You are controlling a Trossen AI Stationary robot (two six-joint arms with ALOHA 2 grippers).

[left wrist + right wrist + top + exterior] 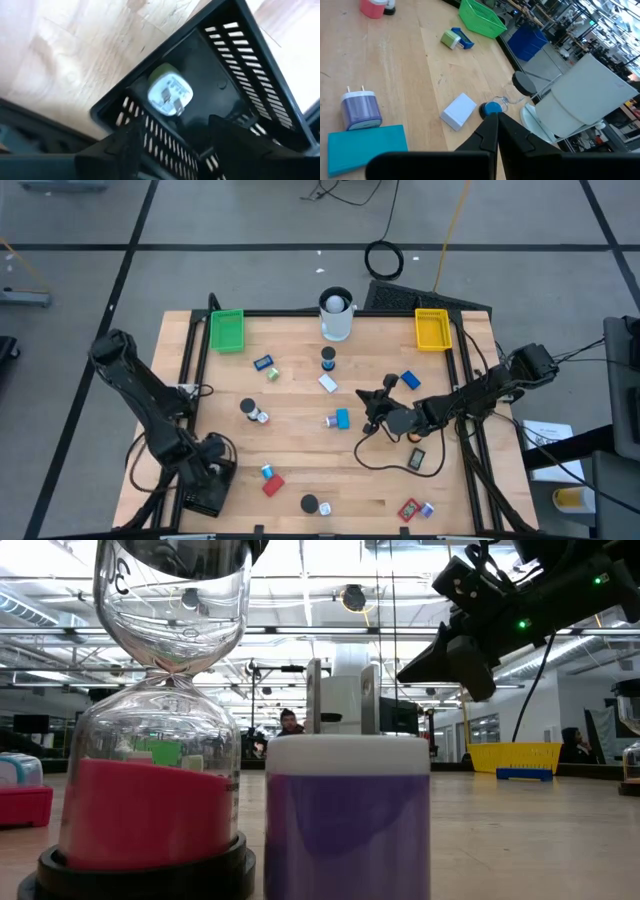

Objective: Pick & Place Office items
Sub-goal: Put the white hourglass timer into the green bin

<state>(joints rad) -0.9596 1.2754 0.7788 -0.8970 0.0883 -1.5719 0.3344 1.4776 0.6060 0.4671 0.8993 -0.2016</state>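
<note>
My left gripper (175,137) stands open, pointing down over the black tray (225,60) at the table's near left corner (200,495). A white-and-green plug piece (169,95) lies on the tray's floor, clear of the fingers. My right gripper (375,405) is shut and hangs over the table's middle, touching nothing; its fingers (492,130) point toward a white block (458,111) and a blue-capped hourglass (510,97). Small items lie scattered: a blue block (342,418) and a red block (272,485).
A green tray (228,330) sits at the far left, a yellow tray (432,330) at the far right, and a tall white cup (337,315) between them. A red-sand hourglass (160,710) and a purple plug (347,820) stand near the front edge.
</note>
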